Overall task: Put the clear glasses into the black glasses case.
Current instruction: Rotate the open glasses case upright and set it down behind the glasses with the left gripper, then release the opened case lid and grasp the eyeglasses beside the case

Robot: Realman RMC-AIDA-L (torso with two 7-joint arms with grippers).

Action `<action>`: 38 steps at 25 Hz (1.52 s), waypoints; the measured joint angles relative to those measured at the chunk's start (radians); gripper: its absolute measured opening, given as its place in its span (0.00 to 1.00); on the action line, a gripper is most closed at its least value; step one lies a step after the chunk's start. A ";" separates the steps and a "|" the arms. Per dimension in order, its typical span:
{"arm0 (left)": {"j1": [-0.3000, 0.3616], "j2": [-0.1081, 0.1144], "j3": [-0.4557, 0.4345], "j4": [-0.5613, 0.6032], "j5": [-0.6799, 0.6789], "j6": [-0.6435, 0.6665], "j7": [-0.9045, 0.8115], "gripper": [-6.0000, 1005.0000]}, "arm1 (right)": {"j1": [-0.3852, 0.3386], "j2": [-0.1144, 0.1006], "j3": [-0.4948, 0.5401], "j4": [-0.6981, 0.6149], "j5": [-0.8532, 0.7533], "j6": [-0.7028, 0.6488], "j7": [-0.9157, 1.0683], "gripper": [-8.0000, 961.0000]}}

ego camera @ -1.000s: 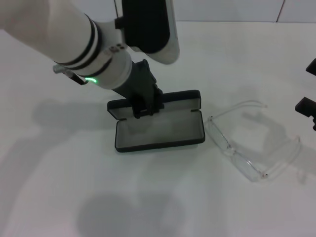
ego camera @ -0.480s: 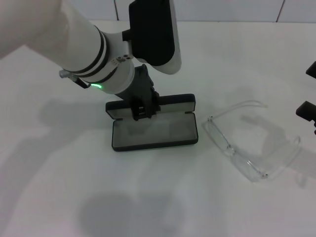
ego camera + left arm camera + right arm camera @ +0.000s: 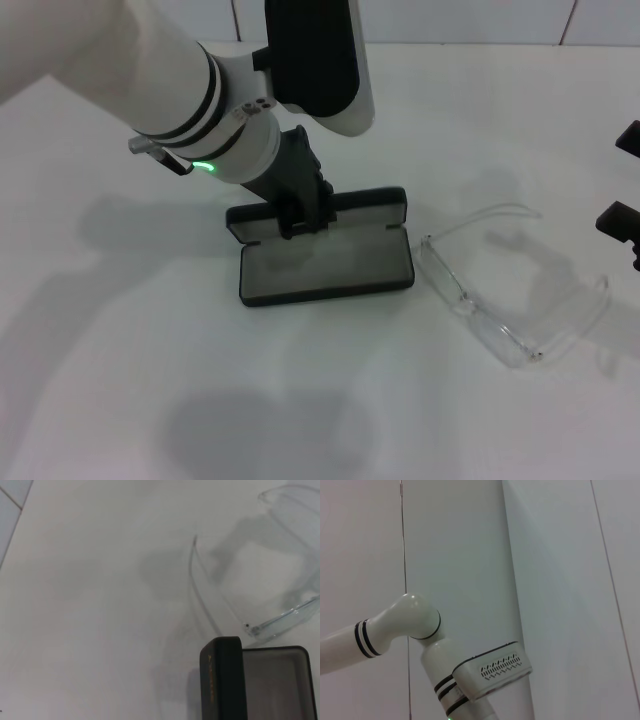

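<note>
The white bench carries two items. Nearest the robot, toward its right side, lie the clear, colourless plastic wraparound glasses, arms unfolded, resting flat on the bench and just beside the case without visibly touching it. To their left sits the flat rectangular black glasses case with rounded corners, open, its grey-lined tray facing up and its lid raised at the far edge. The left wrist view shows the lid edge-on, with small orange lettering, and the glasses beyond it. The left tool is at the lid's far edge, its dark fingers closed on the lid. The right tool is parked at the bench's right edge; it is open.
</note>
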 joint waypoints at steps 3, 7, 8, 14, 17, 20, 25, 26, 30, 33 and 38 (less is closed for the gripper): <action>0.005 -0.001 -0.011 -0.002 -0.001 -0.021 -0.001 0.22 | 0.000 0.000 0.000 -0.003 0.000 0.004 0.000 0.91; 0.027 -0.002 -0.013 0.016 0.001 -0.067 -0.004 0.37 | 0.000 -0.001 0.002 -0.003 0.000 0.007 0.000 0.91; 0.034 -0.002 -0.013 0.026 -0.003 -0.071 -0.003 0.41 | 0.000 -0.001 0.002 -0.003 0.000 0.007 0.000 0.91; 0.090 0.000 -0.040 0.140 -0.117 -0.060 0.010 0.53 | 0.001 -0.003 0.002 -0.001 0.011 0.008 0.000 0.91; 0.134 0.003 -0.111 0.215 -0.312 0.011 0.051 0.60 | 0.001 -0.004 0.002 -0.001 0.012 0.008 0.000 0.91; 0.186 0.004 -0.222 0.263 -0.531 0.072 0.120 0.65 | 0.000 -0.006 0.002 0.000 0.013 0.009 0.000 0.91; 0.286 0.005 -0.390 0.235 -0.862 0.126 0.230 0.72 | 0.003 -0.008 0.002 -0.006 0.014 0.014 0.007 0.91; 0.308 0.005 -0.417 0.219 -0.926 0.146 0.259 0.72 | 0.004 -0.009 0.002 -0.008 0.014 0.016 0.015 0.91; 0.390 0.003 -0.460 0.141 -1.115 0.229 0.430 0.72 | 0.011 -0.021 0.002 -0.011 0.010 0.029 0.072 0.91; 0.454 0.001 -0.460 0.032 -1.244 0.274 0.584 0.72 | 0.015 -0.025 0.001 -0.014 0.010 0.048 0.102 0.91; 0.485 0.004 -0.467 -0.212 -1.392 0.349 0.780 0.71 | 0.026 -0.039 -0.005 -0.125 -0.015 0.087 0.305 0.91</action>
